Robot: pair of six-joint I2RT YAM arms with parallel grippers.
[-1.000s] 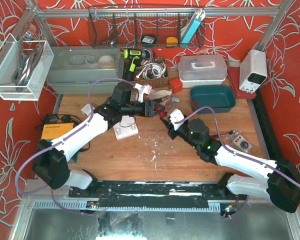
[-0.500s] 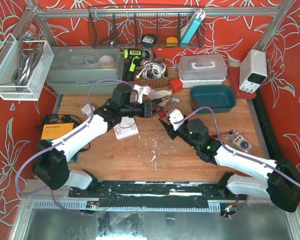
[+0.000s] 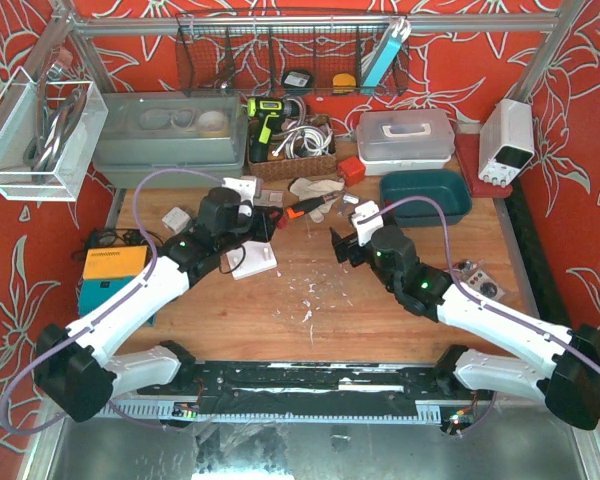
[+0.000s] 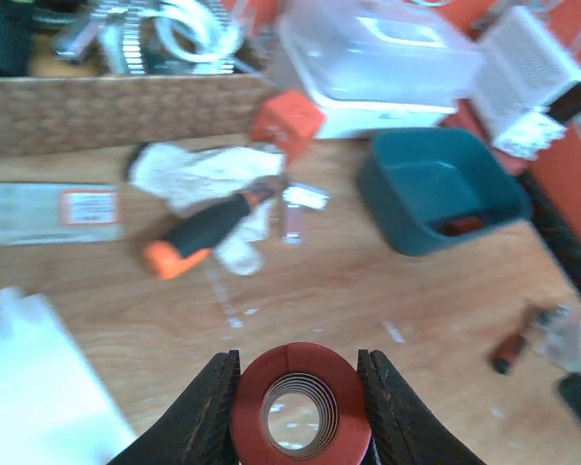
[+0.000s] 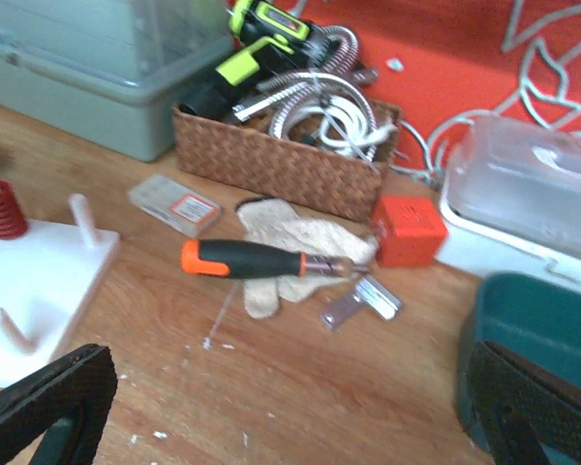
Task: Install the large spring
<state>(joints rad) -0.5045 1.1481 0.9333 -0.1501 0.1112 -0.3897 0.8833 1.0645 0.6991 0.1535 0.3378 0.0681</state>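
Note:
The large spring (image 4: 300, 360) is a red coil seen end-on in the left wrist view, high above the wooden table. My left gripper (image 4: 295, 412) is shut on it, with one black finger on each side. From above, the left gripper (image 3: 265, 230) hovers just behind the white peg base (image 3: 252, 262). That base (image 5: 34, 291) carries upright pegs, and a small red spring (image 5: 2, 208) sits on one of them. My right gripper (image 5: 290, 417) stands wide open with nothing between its fingers (image 5: 48, 397); from above the right gripper (image 3: 342, 243) is to the right of the base.
An orange-and-black screwdriver (image 5: 252, 259) lies on a white glove (image 5: 305, 237), beside an orange cube (image 5: 407, 231) and a metal bracket (image 5: 360, 300). A wicker basket (image 5: 281, 160) of tools stands behind. A teal tray (image 3: 425, 195) is at the back right.
The spring passed from my right gripper to my left, which shut on it. The right gripper opened wide and the left arm drew back to the left with the spring.

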